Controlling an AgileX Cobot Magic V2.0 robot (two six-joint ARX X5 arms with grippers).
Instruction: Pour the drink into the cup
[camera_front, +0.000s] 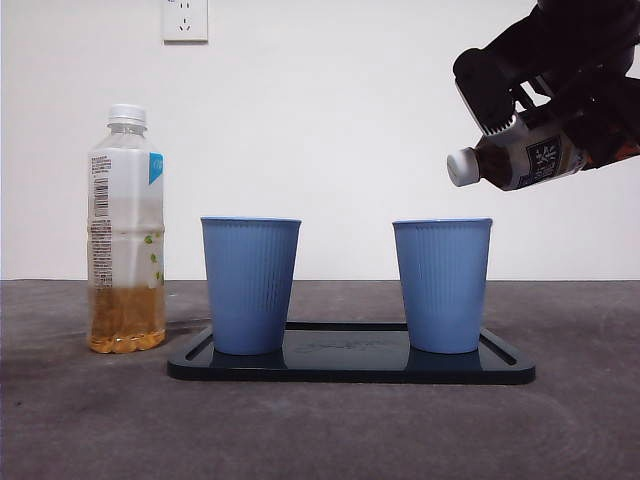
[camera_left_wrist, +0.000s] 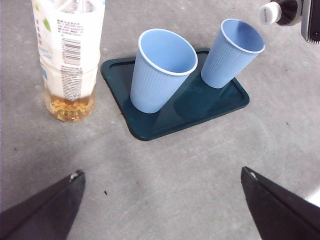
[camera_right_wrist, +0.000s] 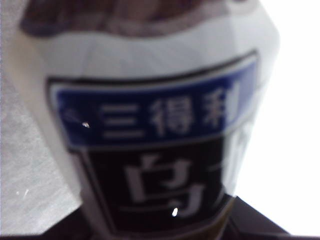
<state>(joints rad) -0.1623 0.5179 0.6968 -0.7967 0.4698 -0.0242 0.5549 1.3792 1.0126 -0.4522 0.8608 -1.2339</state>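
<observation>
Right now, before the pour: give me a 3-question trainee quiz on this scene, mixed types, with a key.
1. True or false: the dark bottle in the right gripper has its white cap on.
2. How many blue cups stand on the tray?
3. Multiple choice: the tea bottle standing on the table is
A) on the tray
B) beside the tray, off it
C) in the left gripper

Key:
1. True; it is tilted, cap above the rim of the cup nearest it.
2. Two; the other cup is nearer the tea bottle.
3. B

Even bright light, right wrist view blurred
</observation>
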